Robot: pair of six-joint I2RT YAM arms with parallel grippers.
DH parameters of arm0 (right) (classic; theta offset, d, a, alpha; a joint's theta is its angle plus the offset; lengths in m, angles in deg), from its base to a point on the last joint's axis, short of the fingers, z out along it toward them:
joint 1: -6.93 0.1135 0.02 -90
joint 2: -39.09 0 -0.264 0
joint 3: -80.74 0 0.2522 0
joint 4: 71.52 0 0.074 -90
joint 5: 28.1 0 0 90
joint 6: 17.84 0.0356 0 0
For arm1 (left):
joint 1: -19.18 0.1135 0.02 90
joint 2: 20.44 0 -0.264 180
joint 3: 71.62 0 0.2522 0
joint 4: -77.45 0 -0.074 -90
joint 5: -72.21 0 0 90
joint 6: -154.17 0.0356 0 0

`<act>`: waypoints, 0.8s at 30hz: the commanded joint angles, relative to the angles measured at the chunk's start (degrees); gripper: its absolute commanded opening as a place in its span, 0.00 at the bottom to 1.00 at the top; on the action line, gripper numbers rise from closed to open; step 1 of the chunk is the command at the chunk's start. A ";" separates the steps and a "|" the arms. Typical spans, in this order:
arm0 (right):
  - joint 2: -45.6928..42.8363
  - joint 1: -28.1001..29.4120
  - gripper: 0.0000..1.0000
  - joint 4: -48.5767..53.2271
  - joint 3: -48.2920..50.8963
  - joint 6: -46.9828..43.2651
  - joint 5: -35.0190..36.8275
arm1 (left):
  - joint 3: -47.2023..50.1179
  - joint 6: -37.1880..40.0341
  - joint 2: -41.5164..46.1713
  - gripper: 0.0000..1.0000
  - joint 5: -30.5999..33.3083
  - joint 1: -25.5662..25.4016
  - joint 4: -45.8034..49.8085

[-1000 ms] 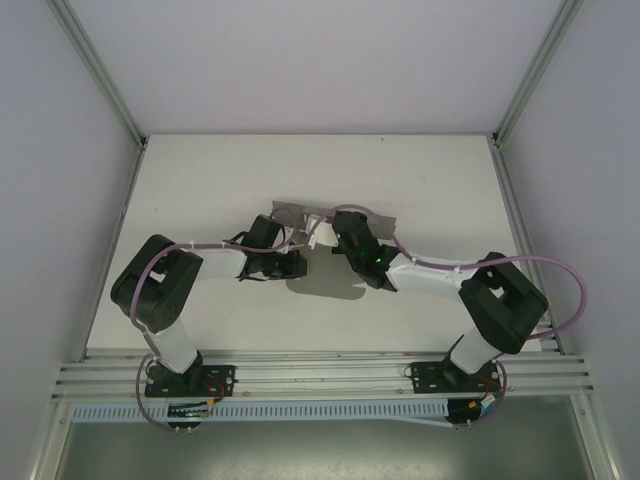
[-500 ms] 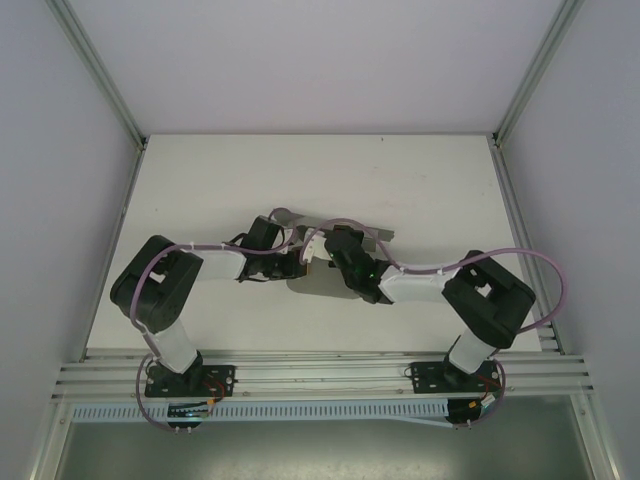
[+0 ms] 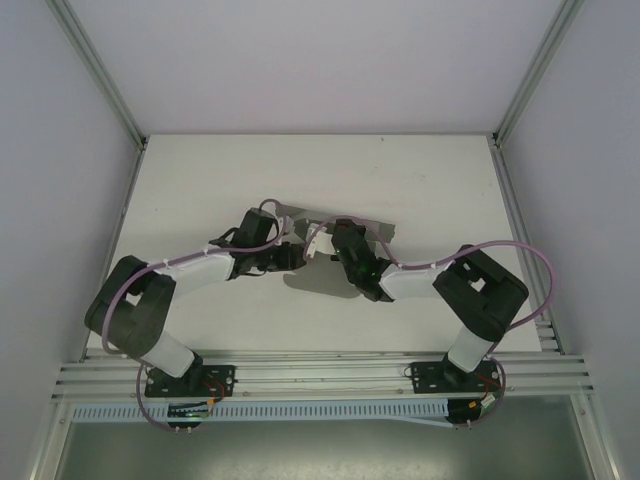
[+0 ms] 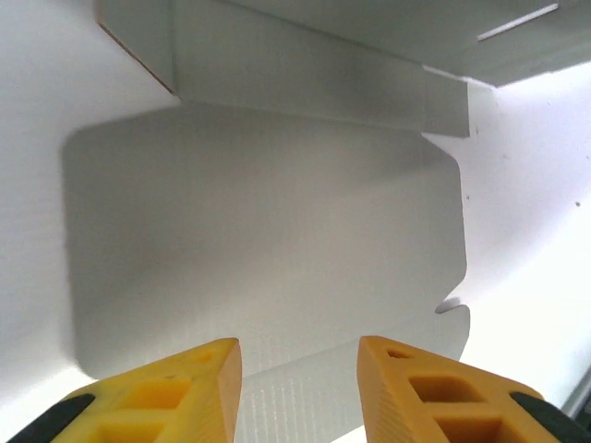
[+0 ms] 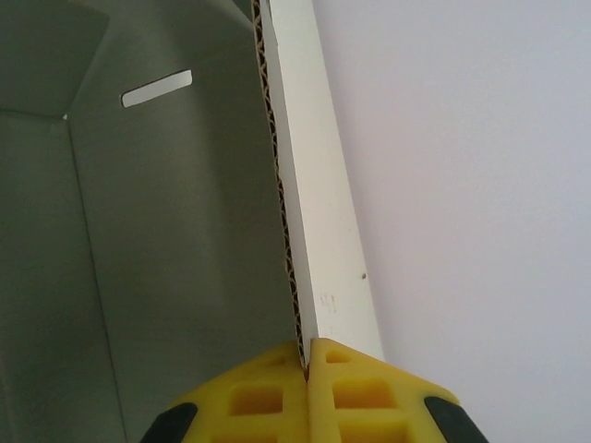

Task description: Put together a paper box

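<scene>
Cardboard of one paper box [image 3: 318, 281], partly folded, lies at the middle of the table [image 3: 200, 180]. The right hand [image 5: 307, 349] is clamped on the edge of its upright wall. The left hand [image 4: 300, 351] hangs over a flat flap, fingers apart, gripping nothing.

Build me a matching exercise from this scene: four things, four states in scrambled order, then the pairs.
Things:
1. left hand
2. right hand
3. paper box
4. table

States:
A. shut on a cardboard edge
B. white, lying under everything
C. fingers apart, nothing between them
D. grey, partly folded, a wall raised

Pairs: 1-C, 2-A, 3-D, 4-B
</scene>
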 commanded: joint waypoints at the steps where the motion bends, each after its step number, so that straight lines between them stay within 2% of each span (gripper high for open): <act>1: 1.98 -0.32 0.00 4.09 1.78 -1.52 -0.43 | -4.71 1.82 4.13 0.45 9.63 1.17 10.82; 3: 1.51 -0.32 0.00 4.40 1.69 -1.36 -1.05 | -6.82 4.22 6.08 0.54 11.35 4.59 13.11; 4: 1.49 -0.38 0.00 4.30 1.77 -1.27 -1.21 | -7.55 5.23 6.64 0.61 10.45 7.02 13.15; 5: 1.49 -0.32 0.00 4.12 1.86 -1.25 -1.39 | -8.39 8.11 6.96 0.63 7.38 9.78 11.82; 7: 1.57 -0.43 0.00 4.10 1.94 -1.30 -1.43 | -10.31 14.64 6.27 0.68 6.52 12.88 9.95; 9: 1.53 -0.65 0.00 4.24 1.86 -1.35 -1.82 | -13.46 27.21 3.72 0.70 -1.54 15.42 7.94; 10: 1.44 -0.76 0.00 4.46 1.71 -1.35 -2.08 | -15.26 31.36 2.10 0.70 -2.96 16.17 8.14; 13: 1.06 -0.94 0.00 5.66 1.25 -1.53 -2.66 | -21.14 43.91 -2.98 0.80 -10.13 19.08 9.80; 15: 0.54 -1.14 0.00 6.81 0.98 -1.11 -3.10 | -23.54 52.29 -5.69 0.79 -13.09 19.75 11.55; 18: -0.32 -1.68 0.00 8.32 0.64 -0.25 -3.85 | -31.25 66.17 -12.51 0.85 -19.55 19.73 24.03; 20: -0.55 -1.69 0.00 9.26 0.46 0.06 -3.98 | -39.05 69.69 -18.17 0.89 -21.78 19.73 32.87; 22: -0.65 -1.79 0.00 9.42 0.35 0.13 -3.89 | -45.17 72.32 -22.60 0.87 -24.14 19.73 39.19; 24: -0.56 -1.86 0.00 10.00 0.13 0.31 -3.85 | -47.55 74.29 -24.56 0.87 -26.03 19.75 41.65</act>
